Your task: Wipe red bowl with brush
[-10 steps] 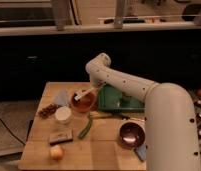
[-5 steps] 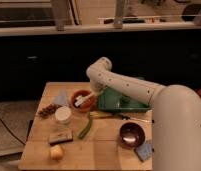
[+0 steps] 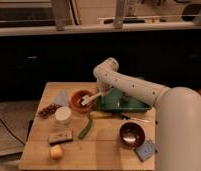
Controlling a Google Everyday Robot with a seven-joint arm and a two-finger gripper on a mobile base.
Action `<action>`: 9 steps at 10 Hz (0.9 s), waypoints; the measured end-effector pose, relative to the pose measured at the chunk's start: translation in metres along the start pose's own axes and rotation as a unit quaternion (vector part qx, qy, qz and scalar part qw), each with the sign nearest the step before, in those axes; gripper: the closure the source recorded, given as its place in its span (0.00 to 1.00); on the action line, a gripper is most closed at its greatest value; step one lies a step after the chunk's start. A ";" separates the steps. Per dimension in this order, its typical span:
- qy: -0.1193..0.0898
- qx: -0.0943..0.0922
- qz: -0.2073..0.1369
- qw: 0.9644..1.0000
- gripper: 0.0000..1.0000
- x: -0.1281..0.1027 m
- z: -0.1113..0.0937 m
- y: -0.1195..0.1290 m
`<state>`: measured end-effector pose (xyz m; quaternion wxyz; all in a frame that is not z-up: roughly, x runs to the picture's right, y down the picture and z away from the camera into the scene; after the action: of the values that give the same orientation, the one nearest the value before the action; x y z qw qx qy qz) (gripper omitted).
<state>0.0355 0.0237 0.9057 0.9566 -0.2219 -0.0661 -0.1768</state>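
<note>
The wooden surface (image 3: 109, 155) carries everything, and the white arm (image 3: 139, 92) arches over it from the right, bending down toward the left half. The red bowl (image 3: 76, 102) sits on the left-centre of the surface, just beside the green tray (image 3: 125, 104). It looks shallow and rigid, and probably light enough to skate or tip if pushed hard at the rim, so strokes should press down into the middle rather than sideways. The brush (image 3: 92, 98) slants into the bowl, its pale head low inside and its short whitish handle rising to the right. The handle looks stiff and thin; the head probably gives a little. The tool (image 3: 102, 93) hangs at the bowl's right edge, closed on the upper end of the handle. That is the sensible place to hold it, leaving the head free.
</note>
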 end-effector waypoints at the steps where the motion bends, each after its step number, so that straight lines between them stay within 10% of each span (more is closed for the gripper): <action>1: 0.006 0.003 0.001 1.000 0.99 0.003 0.001 -0.009; 9: -0.006 0.031 -0.066 0.997 0.99 -0.045 -0.003 -0.050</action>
<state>-0.0241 -0.0052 0.9141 0.9487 -0.1887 -0.0919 -0.2364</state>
